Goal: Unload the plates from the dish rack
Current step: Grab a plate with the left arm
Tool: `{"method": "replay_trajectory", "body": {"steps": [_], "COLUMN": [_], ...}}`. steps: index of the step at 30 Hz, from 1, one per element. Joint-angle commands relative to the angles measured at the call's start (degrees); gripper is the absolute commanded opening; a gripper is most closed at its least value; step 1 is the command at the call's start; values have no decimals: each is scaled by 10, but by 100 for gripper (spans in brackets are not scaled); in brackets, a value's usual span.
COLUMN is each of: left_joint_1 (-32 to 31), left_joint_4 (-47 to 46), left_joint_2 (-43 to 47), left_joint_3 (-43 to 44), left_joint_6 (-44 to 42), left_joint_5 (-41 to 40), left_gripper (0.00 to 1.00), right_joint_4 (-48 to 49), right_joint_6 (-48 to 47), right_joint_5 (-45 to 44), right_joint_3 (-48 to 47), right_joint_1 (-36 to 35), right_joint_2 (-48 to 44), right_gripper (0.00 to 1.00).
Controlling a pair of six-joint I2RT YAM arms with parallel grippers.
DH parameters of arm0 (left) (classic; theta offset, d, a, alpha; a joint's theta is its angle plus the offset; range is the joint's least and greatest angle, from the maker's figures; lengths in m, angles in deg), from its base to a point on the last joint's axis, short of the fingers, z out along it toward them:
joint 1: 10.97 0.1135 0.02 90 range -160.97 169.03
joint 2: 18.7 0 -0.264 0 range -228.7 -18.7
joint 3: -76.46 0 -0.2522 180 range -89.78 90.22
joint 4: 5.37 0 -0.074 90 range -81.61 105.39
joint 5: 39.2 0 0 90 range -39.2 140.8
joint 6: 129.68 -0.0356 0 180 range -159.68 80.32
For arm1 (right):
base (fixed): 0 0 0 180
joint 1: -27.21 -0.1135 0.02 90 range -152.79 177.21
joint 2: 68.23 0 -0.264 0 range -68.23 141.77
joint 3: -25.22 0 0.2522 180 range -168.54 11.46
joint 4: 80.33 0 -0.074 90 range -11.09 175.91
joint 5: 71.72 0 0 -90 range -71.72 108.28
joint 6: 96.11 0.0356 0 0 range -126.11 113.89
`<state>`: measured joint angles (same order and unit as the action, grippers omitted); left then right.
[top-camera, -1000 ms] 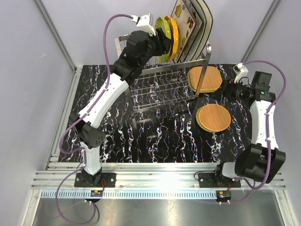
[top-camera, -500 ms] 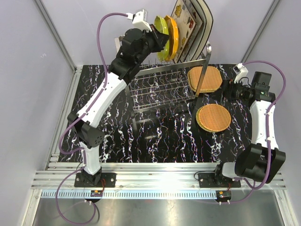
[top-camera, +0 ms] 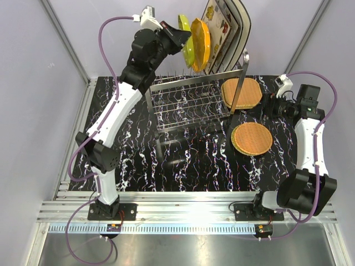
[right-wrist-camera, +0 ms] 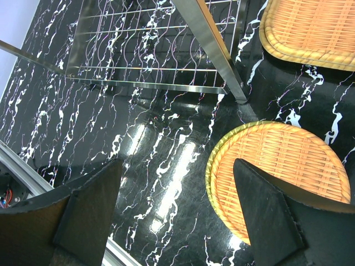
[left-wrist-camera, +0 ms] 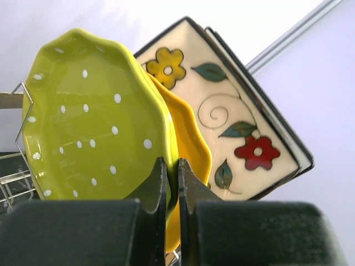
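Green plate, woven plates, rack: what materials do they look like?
Green plate: likely glazed ceramic, with a smooth sheen, white dots and a scalloped rim.
Woven plates: look like rattan or bamboo weave, matte with visible strands; could be moulded plastic.
Dish rack: polished steel or chromed wire, with mirror-like reflections.

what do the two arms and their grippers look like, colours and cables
The left arm and right arm have white links, black joints and a looping purple cable each. The left gripper and right gripper have flat black wedge fingers.
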<state>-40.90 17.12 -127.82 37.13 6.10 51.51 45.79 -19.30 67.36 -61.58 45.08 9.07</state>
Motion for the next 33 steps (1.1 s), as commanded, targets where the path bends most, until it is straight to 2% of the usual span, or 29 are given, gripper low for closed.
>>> {"method": "replay_trajectory", "body": {"steps": [1,12,33], "left_joint_1": [29,30,30], "left_joint_4": [-151,-173,-201], "left_joint_2": [27,29,70], "left_joint_3": [35,66,41], "left_joint_6": [54,83,123], "left_joint_5": [-11,-11,-11], "left_gripper": [0,0,0], "right_joint_4": [10,12,-11], "right_joint_6": [4,6,-12], "right_joint_5": [9,8,27], "right_joint_3": [-14,-17,-59], "right_joint_1": [-3,-4,-9], "right_joint_2": [-13,-10,-11], "right_gripper": [89,89,88]}}
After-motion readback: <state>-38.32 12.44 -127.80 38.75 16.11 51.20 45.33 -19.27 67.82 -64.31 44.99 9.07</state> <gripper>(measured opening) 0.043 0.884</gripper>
